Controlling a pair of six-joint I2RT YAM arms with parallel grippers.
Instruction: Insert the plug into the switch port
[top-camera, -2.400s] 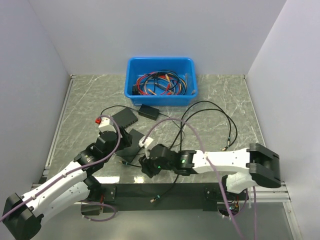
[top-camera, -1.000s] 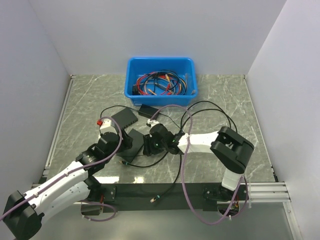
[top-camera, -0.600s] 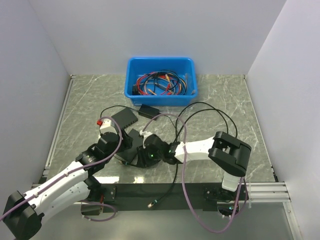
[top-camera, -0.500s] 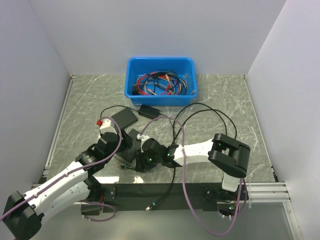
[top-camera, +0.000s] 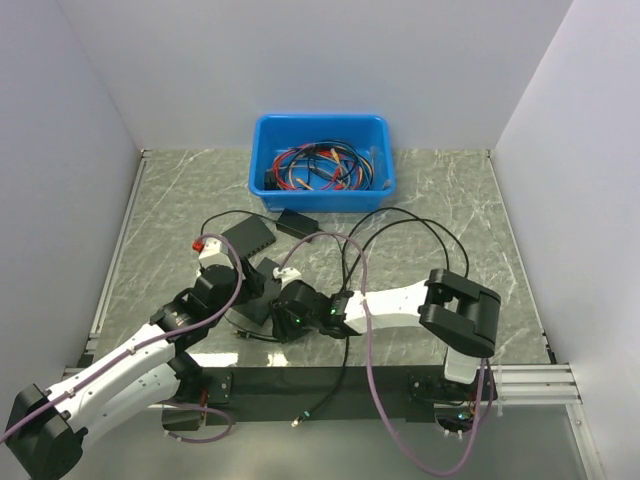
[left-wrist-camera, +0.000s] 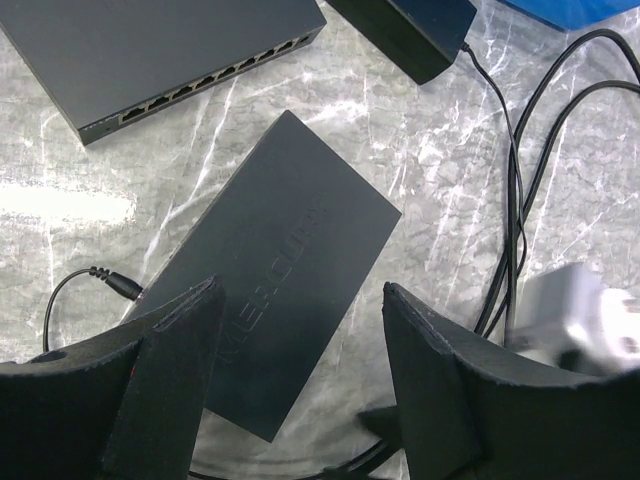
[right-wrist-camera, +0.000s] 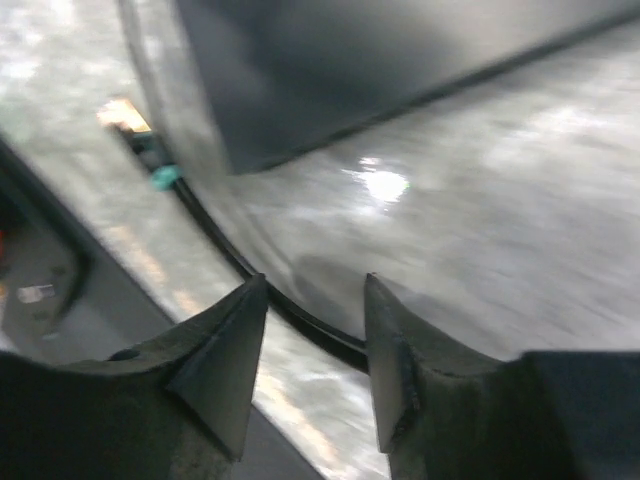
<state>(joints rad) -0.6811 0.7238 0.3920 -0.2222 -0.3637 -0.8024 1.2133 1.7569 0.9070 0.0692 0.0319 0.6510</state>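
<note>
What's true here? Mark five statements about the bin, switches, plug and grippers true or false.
1. The blue plastic bin holds red, blue and black cables. True.
2. The left gripper is shut on the black box-shaped MERCURY switch. False: its jaws stand open above it.
3. The small black brass-tipped plug sits in a port. False: it lies bare on the marbled table.
4. The right gripper is open and empty. True.
5. A second flat dark switch shows a row of ports. True.

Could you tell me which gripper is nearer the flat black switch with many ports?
The left gripper, hovering over the black Mercury box beside the switch; the right gripper sits past that box's near edge.
</note>
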